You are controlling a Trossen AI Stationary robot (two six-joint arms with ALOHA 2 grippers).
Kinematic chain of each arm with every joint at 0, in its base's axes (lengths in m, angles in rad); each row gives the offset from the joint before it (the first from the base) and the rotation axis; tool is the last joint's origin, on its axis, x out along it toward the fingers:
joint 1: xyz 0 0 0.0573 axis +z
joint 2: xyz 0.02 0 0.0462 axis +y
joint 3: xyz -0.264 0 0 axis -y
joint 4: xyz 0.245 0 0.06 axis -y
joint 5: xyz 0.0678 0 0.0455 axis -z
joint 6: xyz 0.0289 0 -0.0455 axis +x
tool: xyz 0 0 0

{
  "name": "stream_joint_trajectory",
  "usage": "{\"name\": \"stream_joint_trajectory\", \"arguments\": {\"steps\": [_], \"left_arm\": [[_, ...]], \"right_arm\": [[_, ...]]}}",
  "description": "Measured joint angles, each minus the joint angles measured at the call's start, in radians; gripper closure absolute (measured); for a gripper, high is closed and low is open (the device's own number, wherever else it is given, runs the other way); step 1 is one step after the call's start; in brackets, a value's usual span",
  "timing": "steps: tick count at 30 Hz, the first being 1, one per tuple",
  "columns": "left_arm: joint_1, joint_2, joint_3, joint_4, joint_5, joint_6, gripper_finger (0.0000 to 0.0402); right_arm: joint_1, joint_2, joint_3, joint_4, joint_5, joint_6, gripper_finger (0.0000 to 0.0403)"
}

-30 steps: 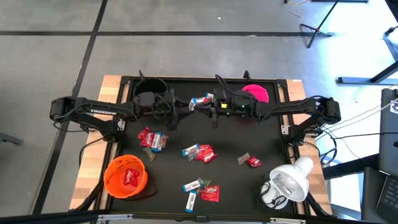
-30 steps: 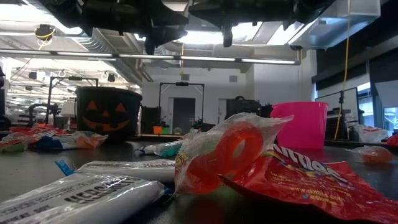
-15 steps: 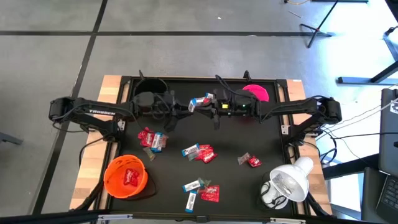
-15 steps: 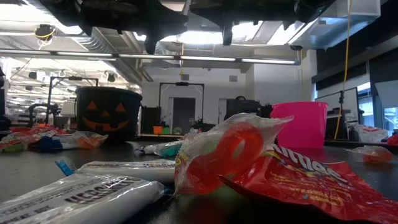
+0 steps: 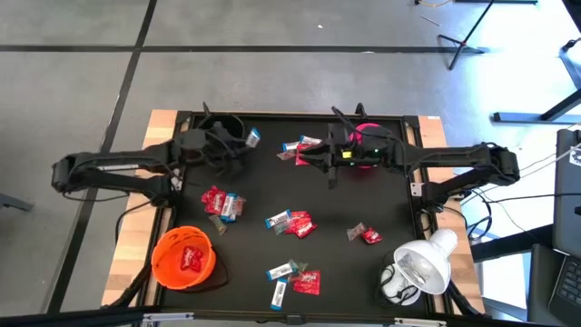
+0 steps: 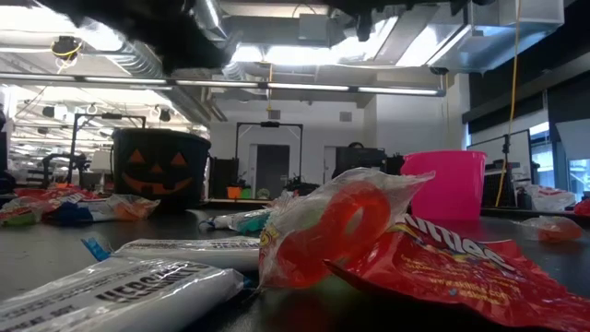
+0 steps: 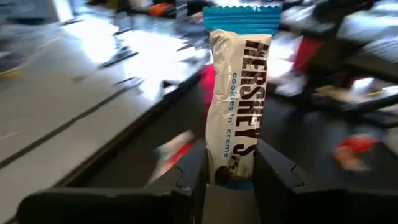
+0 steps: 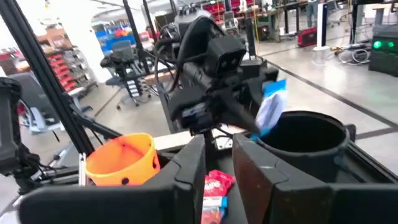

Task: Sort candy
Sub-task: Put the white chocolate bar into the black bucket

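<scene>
My left gripper (image 5: 242,141) hangs beside the black bowl (image 5: 221,125) at the far left, shut on a blue-and-white candy bar (image 7: 239,93), which also shows in the high view (image 5: 252,138) and in the right wrist view (image 8: 271,109). My right gripper (image 5: 318,157) hovers near the far middle, left of the pink bowl (image 5: 376,136), slightly open with nothing between its fingers (image 8: 189,163). Two or three candies (image 5: 298,146) lie on the mat between the grippers. The orange bowl (image 5: 183,257) holds red candy. My left gripper pinches the bar's lower end (image 7: 229,169) between its two fingers. The bar runs along the fingers and sticks out past their tips, its blue crimped end farthest out. The fingers come nearly level from the table's left. The bar is lifted clear of the mat.
More red and blue-white candies lie mid-table (image 5: 290,222), left of it (image 5: 222,204), at the right (image 5: 363,234) and near the front (image 5: 295,277). A white lamp (image 5: 418,268) stands at the near right corner. A raised black rim frames the mat.
My left gripper has drawn back from the table's middle toward the left edge and the black bowl, carrying the blue-and-white bar clear of the mat. My right gripper has pulled back toward the right edge and risen a little.
</scene>
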Motion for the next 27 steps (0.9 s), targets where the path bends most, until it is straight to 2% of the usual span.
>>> {"name": "stream_joint_trajectory", "arguments": {"steps": [7,16,20,27], "left_arm": [[0.103,-0.151,0.0,-0.288,-0.124,0.028,0.0319],[0.213,-0.193,0.0,-0.362,-0.146,0.167,0.0319],[0.273,-0.186,0.0,-0.449,-0.199,0.145,0.0314],[0.346,-0.184,0.0,-0.499,-0.133,0.111,0.0285]], "right_arm": [[0.0,-0.002,0.0,-0.054,0.033,-0.009,0.0323],[0.0,-0.002,0.0,-0.066,0.042,-0.024,0.0323],[0.0,-0.002,0.0,-0.085,0.03,0.002,0.0323],[0.001,-0.002,0.0,-0.099,0.03,0.006,0.0323]]}}
